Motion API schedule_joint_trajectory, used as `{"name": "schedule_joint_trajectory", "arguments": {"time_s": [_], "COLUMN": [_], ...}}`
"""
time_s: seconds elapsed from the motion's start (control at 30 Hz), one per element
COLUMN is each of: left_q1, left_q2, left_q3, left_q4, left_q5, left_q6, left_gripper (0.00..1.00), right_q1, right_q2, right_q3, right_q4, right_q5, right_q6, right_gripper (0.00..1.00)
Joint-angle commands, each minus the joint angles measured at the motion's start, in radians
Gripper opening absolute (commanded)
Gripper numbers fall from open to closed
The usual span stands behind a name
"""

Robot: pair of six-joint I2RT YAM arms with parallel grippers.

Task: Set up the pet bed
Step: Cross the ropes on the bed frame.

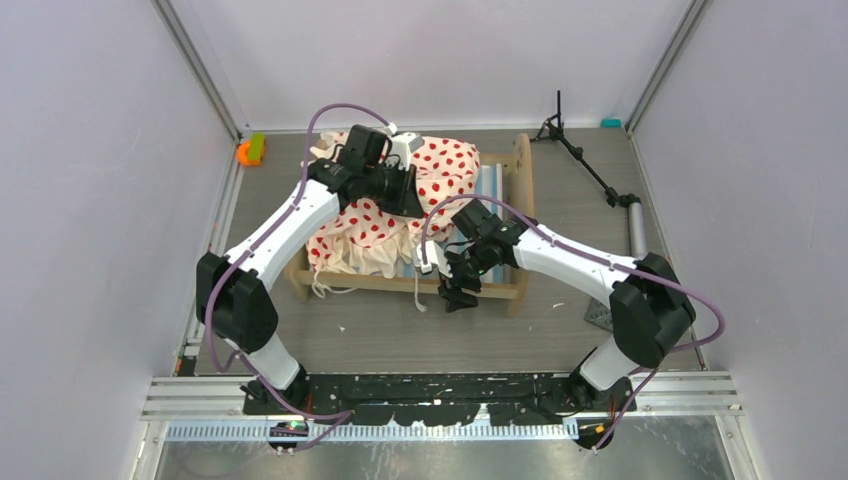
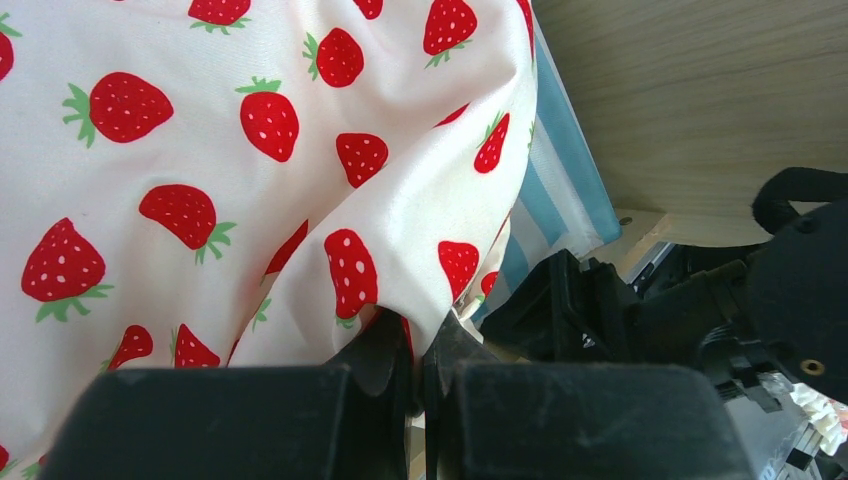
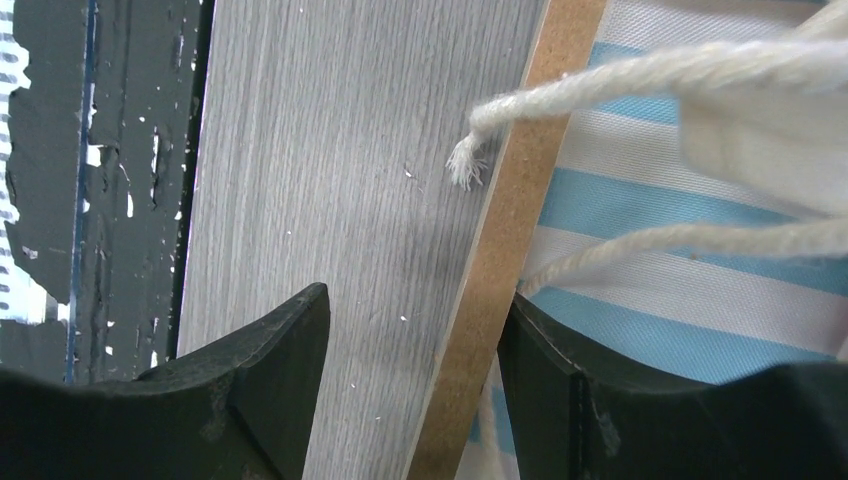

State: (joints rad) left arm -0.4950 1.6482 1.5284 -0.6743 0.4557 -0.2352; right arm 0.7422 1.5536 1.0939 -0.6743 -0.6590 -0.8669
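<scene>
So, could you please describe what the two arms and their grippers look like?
Both arms have white link shells with bulky black joint housings. The left arm and right arm each carry a purple cable looping along it. The left gripper and right gripper are black, with matte, tapered fingers.

Strawberry-print bedding (image 1: 440,165) lies bunched on the pet bed (image 1: 521,215), striped mattress (image 1: 493,185) partly showing.
</scene>
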Motion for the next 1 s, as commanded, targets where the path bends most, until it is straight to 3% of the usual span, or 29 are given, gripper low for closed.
{"name": "schedule_joint_trajectory", "arguments": {"time_s": [0.0,0.37,0.77,0.97], "left_q1": [0.011,-0.009,-0.013,-0.014], "left_q2": [0.002,0.021,0.017,0.015], "left_q3": [0.006,-0.017,-0.036,-0.040], "left_q4": [0.023,0.035,0.059,0.061], "left_q5": [0.004,0.052,0.069,0.071], "left_q6": [-0.003,-0.022,-0.042,-0.042], "left_gripper": [0.00,0.00,0.00,0.00], "right_q1": [0.008,0.008,0.006,-0.009], "right_q2": [0.054,0.060,-0.148,-0.138], "right_q3": [0.030,0.011,-0.021,-0.054], "right_q4": [-0.115,-0.060,0.059,0.134], "right_q5": [-0.014,0.034,0.043,0.118], "right_q6": [-0.025,-0.021,0.061,0.106], "right_gripper": [0.65,0.64,0.65,0.70]}}
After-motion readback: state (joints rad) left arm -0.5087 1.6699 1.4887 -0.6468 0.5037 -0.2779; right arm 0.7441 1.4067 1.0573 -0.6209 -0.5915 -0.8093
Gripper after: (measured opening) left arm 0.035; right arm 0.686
